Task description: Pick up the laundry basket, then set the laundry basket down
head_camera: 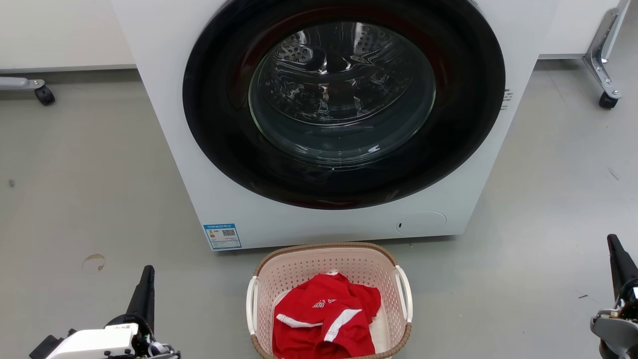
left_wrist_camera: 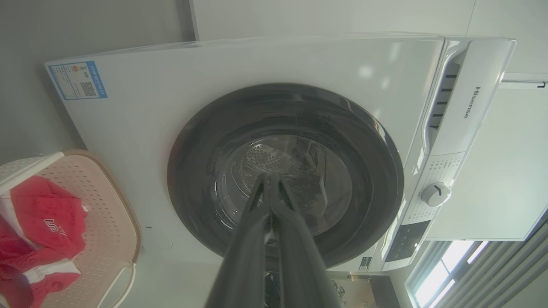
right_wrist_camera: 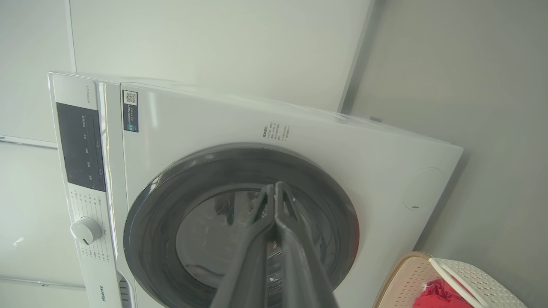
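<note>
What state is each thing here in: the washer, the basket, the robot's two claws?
Washer door, shut.
Laundry basket, upright on the floor, ungripped.
Red shirt, crumpled inside the basket.
Left gripper, shut, empty.
Right gripper, shut, empty.

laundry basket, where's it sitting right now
In the head view the laundry basket sits on the floor at bottom centre, just in front of the washer, between the left end effector and the right end effector, touched by neither.

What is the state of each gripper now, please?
Left gripper: jaws closed, holding nothing.
Right gripper: jaws closed, holding nothing.
</note>
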Robot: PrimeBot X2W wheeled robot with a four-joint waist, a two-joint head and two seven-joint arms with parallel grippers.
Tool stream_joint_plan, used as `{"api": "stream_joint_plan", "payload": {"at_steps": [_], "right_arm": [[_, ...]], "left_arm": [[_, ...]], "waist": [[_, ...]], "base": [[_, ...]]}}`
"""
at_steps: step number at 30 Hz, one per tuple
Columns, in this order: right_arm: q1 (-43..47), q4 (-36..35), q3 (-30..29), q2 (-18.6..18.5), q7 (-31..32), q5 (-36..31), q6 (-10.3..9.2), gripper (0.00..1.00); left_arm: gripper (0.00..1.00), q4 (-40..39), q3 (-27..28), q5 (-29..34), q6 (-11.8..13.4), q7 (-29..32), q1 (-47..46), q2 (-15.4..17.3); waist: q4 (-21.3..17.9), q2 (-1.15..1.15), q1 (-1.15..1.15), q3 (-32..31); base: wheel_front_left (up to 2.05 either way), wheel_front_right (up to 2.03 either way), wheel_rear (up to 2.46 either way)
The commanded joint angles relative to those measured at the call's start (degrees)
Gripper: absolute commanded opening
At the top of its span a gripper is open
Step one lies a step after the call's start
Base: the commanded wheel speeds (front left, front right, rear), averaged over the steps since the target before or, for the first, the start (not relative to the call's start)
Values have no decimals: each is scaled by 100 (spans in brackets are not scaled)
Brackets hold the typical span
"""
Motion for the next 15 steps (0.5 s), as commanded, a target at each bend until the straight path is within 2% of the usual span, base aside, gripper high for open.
{"api": "stream_joint_plan", "payload": {"at_steps": [1,15], "right_arm": [[-279,-179,87,-142,45,30,28,0],[-279,-179,87,-142,45,30,28,0]], "left_arm": [[0,-126,194,34,-59,14,-303,62],[0,-124,219,55,-59,34,-305,44]], "waist": [[0,0,0,0],[0,0,0,0]], "base": [[0,0,0],[0,0,0]]}}
